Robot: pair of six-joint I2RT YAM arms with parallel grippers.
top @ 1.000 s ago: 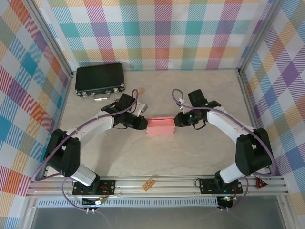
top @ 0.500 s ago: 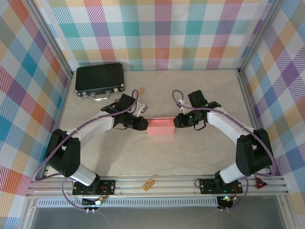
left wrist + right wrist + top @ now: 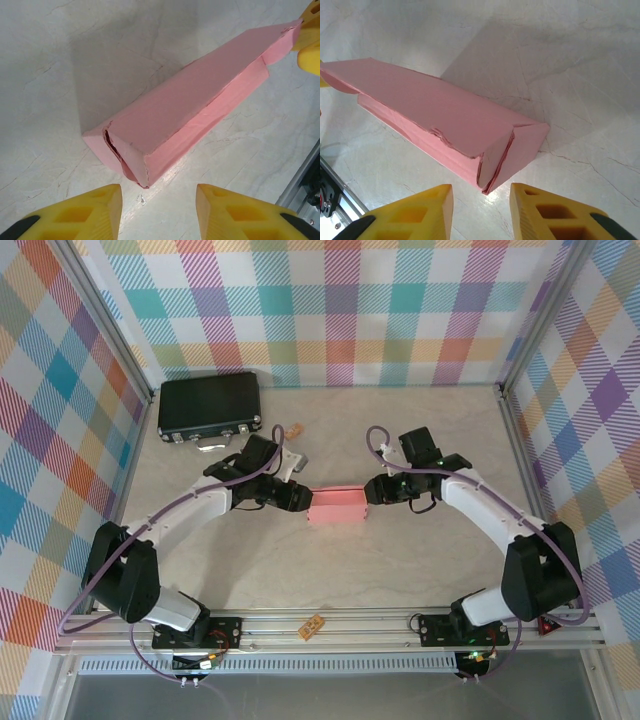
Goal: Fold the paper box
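Note:
The salmon-pink paper box (image 3: 337,506) lies folded into a long closed shape in the middle of the table. My left gripper (image 3: 300,499) stands at its left end, open, with nothing between its yellow fingers (image 3: 75,212). The box's left end (image 3: 131,159) sits just ahead of them with its end flap slightly loose. My right gripper (image 3: 371,492) stands at the right end, open and apart from the card. The box's right end (image 3: 512,152) shows tucked flaps just beyond its yellow fingers (image 3: 550,215).
A black hard case (image 3: 209,405) with a metal handle lies at the back left. A small tan piece (image 3: 296,428) lies near it. Another tan piece (image 3: 314,624) rests on the front rail. Aluminium frame posts edge the table (image 3: 330,560).
Both arms have shifted slightly, the left elbow swinging outward and the right arm outward. The box stays where it was, and both grippers remain at its ends.

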